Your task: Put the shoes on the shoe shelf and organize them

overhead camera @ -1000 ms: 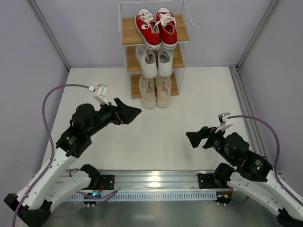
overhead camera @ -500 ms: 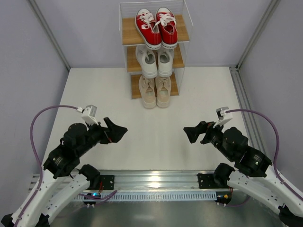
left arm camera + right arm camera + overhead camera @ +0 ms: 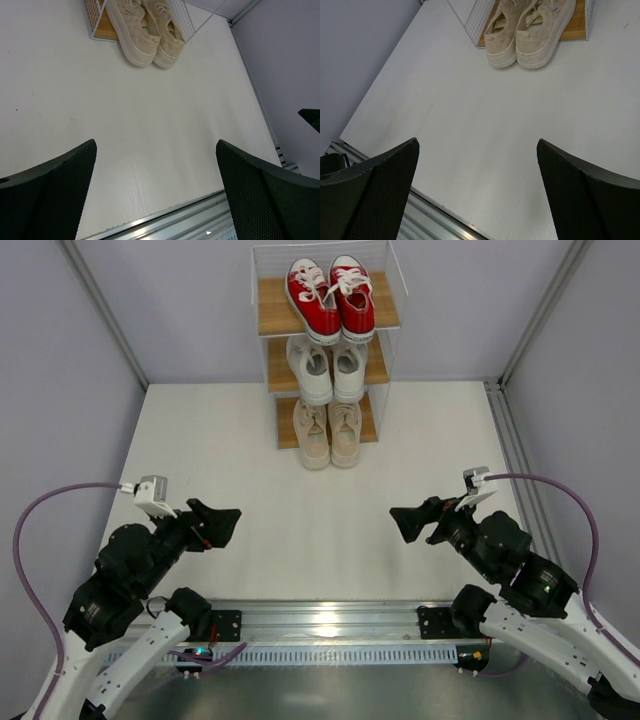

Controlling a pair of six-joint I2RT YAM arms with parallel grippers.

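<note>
So all three pairs sit on the tall narrow three-tier rack with light wooden boards in a thin white wire frame (image 3: pixel 268 312), way out ahead of both sets of fingers and roughly between them. The red canvas sneakers with white toe caps and laces (image 3: pixel 330 295) are on the top board, the all-white lace-up sneakers (image 3: pixel 328 368) are on the middle one, and the beige lace-up sneakers (image 3: pixel 328 432) are at the bottom. Each pair is side by side, heels pointing back toward the arms.

The left gripper (image 3: pixel 226 523) is spread wide with nothing in it. From its wrist cam, the black mesh-textured fingers (image 3: pixel 55 195) frame bare white tabletop (image 3: pixel 150 125), with the beige pair (image 3: pixel 142 30) far ahead and a bit left of centre, heels sticking out past the bottom board's front edge (image 3: pixel 102 31).

Same deal for the right gripper (image 3: pixel 402 524): jaws apart, holding nothing, just white table between its fingers (image 3: pixel 580 195). The beige pair (image 3: pixel 530 30) shows up ahead and a little right of centre. Both grippers hang over the near part of the table, well apart from each other and from the rack.
</note>
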